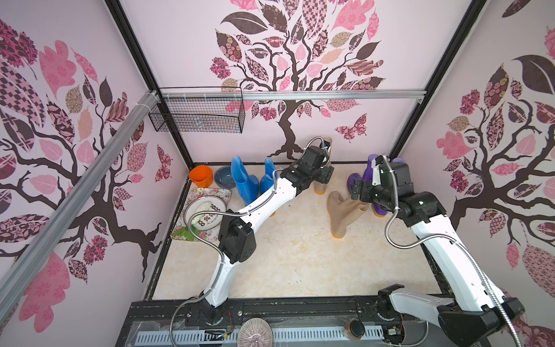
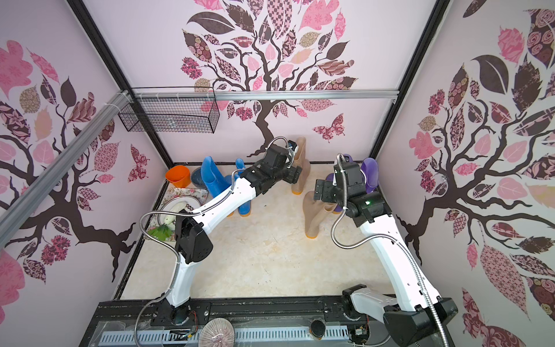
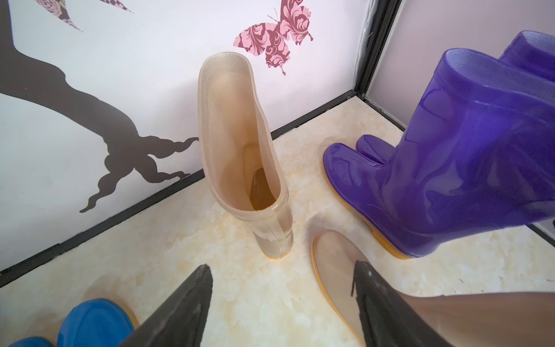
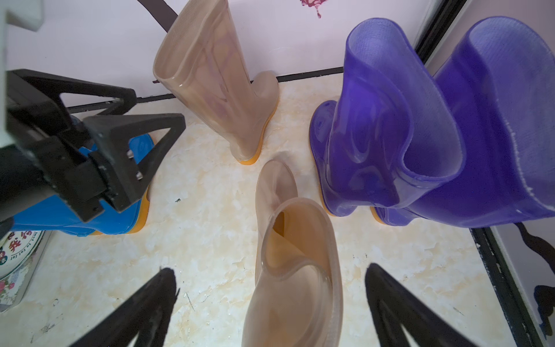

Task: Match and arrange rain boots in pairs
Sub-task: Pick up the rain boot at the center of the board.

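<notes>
Far left: two glossy bright blue rubber boots (image 1: 243, 183), paired. Left gripper (image 3: 282, 264) apart, empty, facing the translucent beige rubber boot (image 3: 240, 150) at the far wall. Its beige mate (image 4: 294, 270) stands nearer, right gripper (image 4: 270, 270) apart at its cuff (soft, likely folds). Best pinch one wall and set it alongside. Glossy purple rubber pair (image 4: 420, 120) far right.

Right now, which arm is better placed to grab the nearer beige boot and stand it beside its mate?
Right, I'd say. The right tool, open, hangs over the nearer beige boot, cuff framed between its jaws in the wrist view. The left tool, also open, faces the far beige boot instead.
</notes>
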{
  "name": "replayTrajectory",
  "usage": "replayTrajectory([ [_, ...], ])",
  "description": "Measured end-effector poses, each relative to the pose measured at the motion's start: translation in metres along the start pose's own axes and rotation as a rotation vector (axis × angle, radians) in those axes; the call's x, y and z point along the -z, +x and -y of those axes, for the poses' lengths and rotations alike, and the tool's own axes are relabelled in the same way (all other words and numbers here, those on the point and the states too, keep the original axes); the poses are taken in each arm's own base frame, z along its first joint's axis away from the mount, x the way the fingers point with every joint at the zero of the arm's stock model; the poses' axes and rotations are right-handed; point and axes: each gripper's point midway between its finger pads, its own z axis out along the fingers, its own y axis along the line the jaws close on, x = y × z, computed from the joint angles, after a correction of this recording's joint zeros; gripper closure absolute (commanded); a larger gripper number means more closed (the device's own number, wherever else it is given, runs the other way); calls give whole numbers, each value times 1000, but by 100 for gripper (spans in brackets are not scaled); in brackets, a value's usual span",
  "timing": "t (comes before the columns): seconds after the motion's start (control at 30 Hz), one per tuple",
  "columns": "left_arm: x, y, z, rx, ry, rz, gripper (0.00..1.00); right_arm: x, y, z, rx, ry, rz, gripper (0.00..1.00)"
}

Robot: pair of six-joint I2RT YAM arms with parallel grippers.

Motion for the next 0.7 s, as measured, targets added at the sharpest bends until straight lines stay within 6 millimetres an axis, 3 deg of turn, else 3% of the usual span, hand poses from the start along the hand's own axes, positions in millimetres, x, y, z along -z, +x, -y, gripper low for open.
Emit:
replayTrajectory([
  [0.23,-23,-4,-7,37,-4,24,26,11,5,3,-4,2,-8,0],
  [0.47,-37,-7,-10,67,16,52,43,34,13,10,-24,-10,27,0],
  [0.57,-42,-7,-9,78,25,62,51,36,19,13,-23,-8,22,0],
  [0.7,-47,-7,-7,88,37,74,55,34,20,12,-23,-10,17,0],
])
